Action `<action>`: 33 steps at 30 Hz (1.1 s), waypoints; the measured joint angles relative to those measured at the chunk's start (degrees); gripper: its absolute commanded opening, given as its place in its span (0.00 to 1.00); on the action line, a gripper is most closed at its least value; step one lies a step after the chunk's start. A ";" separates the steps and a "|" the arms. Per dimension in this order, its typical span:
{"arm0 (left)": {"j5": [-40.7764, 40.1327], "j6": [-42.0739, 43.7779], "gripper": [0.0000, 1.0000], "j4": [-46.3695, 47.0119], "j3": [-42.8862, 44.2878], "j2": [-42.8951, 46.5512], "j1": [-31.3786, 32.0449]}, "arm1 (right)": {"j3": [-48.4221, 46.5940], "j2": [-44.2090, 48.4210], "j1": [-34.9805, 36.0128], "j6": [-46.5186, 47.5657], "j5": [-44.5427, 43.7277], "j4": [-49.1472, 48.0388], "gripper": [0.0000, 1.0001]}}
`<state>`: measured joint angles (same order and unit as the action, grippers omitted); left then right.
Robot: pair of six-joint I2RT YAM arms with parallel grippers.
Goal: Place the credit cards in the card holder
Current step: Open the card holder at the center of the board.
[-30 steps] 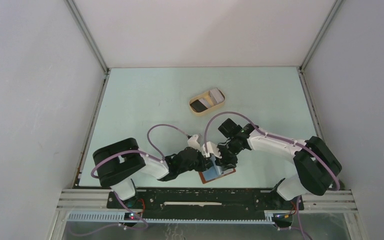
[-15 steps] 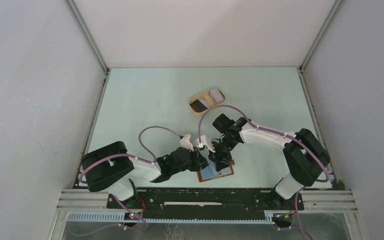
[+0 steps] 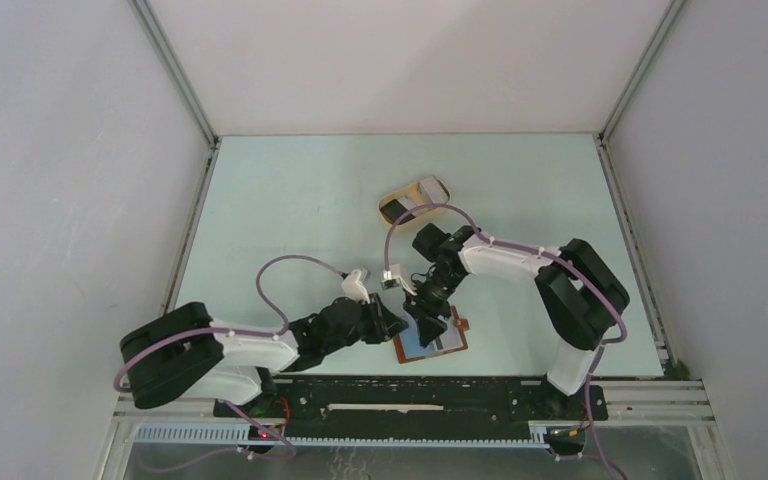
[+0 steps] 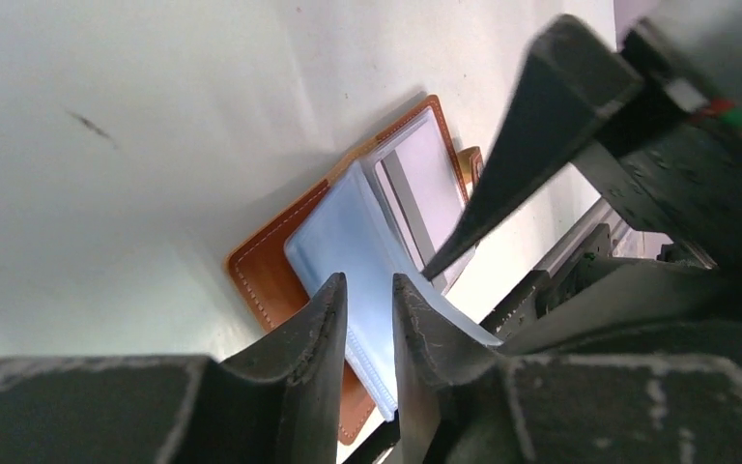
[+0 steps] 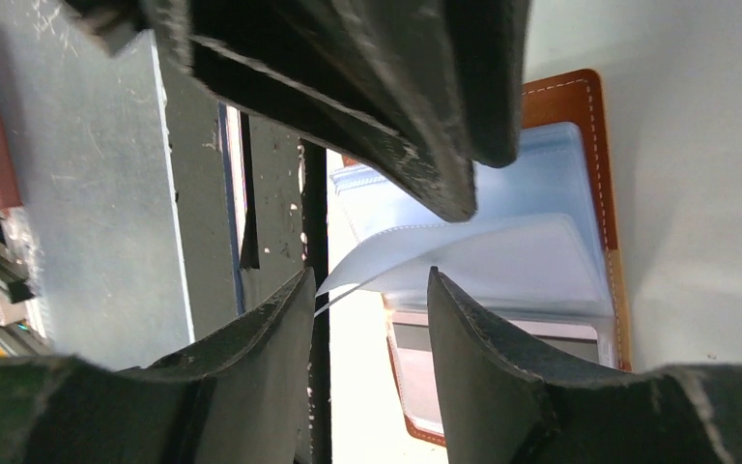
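Card holder beneath right end effector

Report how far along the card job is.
Done: a grey card appears tucked in a clear sleeve of the open reddish-brown leather card holder. In hand: the left gripper and right gripper hover open over it, neither holding a card. Left: a black card and a pale card lie in the beige oval tray.
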<state>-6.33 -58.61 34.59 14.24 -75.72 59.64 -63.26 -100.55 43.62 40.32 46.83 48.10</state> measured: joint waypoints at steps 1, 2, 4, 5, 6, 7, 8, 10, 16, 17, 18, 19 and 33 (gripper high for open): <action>-0.33 0.00 0.29 -0.83 -0.48 1.44 0.00 | -0.59 -0.92 0.00 -0.94 0.22 0.11 0.55; -0.70 0.00 0.29 -1.66 -0.94 2.84 -0.02 | -1.07 -1.79 0.00 -1.66 0.31 0.15 0.56; -1.31 0.02 0.29 -3.28 -1.75 5.49 -0.04 | -1.97 -3.58 -0.02 -3.15 0.57 0.15 0.56; -1.68 0.04 0.29 -4.24 -2.19 6.97 -0.04 | -2.32 -4.48 -0.02 -3.78 0.87 0.13 0.56; -2.10 0.07 0.29 -5.31 -2.56 8.48 -0.04 | -2.60 -5.20 -0.04 -4.39 1.09 0.20 0.56; -2.40 0.09 0.29 -6.25 -2.93 9.99 -0.04 | -2.91 -5.95 -0.09 -4.94 1.49 0.33 0.56; -2.67 0.09 0.29 -7.26 -3.23 11.56 -0.04 | -3.06 -6.49 -0.15 -5.40 1.84 0.31 0.56; -3.19 0.13 0.28 -9.03 -3.69 14.45 -0.04 | -3.21 -7.21 -0.42 -6.19 2.54 0.42 0.56; -3.76 1.07 0.25 -12.26 -4.20 20.46 -0.04 | -4.48 -7.82 -1.68 -6.75 7.34 2.03 0.57; -3.74 1.25 0.25 -12.33 -4.20 21.14 -0.04 | -4.90 -7.89 -1.88 -6.60 8.46 2.60 0.57; -3.58 1.62 0.25 -12.35 -4.20 21.75 -0.04 | -5.31 -7.93 -1.99 -6.43 9.51 3.08 0.57; -3.52 1.70 0.25 -12.35 -4.20 22.16 -0.04 | -5.81 -8.00 -2.10 -6.14 10.62 3.72 0.58; 1.03 2.71 0.16 -4.87 -4.20 17.14 -0.04 | -6.58 -9.81 -4.13 -7.21 11.30 4.63 0.39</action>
<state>-5.30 -55.90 29.71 10.04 -58.59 59.59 -69.84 -110.37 39.48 33.10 58.13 52.73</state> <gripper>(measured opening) 0.188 0.450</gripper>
